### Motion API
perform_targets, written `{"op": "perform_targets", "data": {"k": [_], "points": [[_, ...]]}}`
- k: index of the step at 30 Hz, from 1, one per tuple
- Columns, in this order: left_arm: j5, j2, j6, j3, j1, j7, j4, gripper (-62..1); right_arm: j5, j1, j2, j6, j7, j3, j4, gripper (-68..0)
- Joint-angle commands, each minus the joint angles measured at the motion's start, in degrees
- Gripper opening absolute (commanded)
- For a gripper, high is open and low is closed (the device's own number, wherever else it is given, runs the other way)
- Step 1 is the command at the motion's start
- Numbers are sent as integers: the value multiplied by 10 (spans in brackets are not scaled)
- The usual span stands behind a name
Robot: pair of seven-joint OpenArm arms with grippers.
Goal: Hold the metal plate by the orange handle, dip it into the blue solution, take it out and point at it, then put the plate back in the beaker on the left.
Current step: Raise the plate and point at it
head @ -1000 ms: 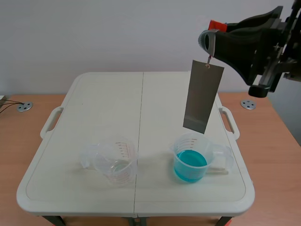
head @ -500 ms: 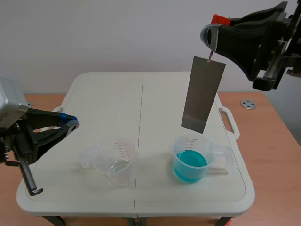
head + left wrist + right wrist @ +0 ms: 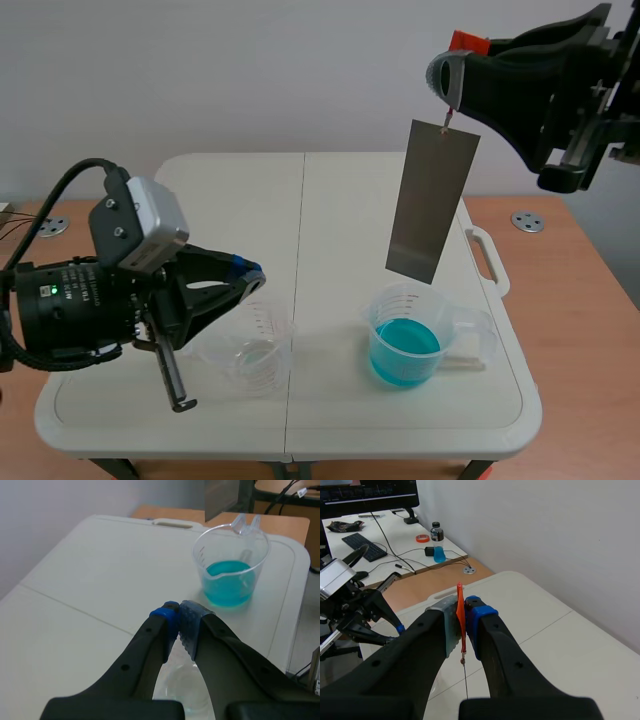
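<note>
Orange handle is being pinched in the right pincer, letting the metal plate hang clear above the blue solution; the left pincer is hovering pressed together over the left beaker, seemingly readying to point.

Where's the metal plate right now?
Scene view, right side: the metal plate hangs by its orange handle from the right gripper, its lower edge just above the beaker of blue solution.

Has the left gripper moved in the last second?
Yes. The left gripper has come in from the left, out of sight a second ago, and travelled rightward until its tip is now over the empty beaker.
</note>
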Motion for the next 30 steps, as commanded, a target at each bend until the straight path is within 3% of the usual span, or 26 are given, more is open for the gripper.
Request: {"op": "perform_targets", "data": {"k": [1, 15, 30], "points": [[-6, 8, 0, 7, -9, 1, 5, -590, 9, 5, 8, 4, 6, 9, 12, -662], [-6, 66, 6, 86, -78, 54, -37, -590, 9, 5, 7, 4, 5, 9, 12, -662], [25, 103, 23, 92, -98, 70, -53, -590, 9, 5, 7, 4, 4, 9, 12, -662]]}}
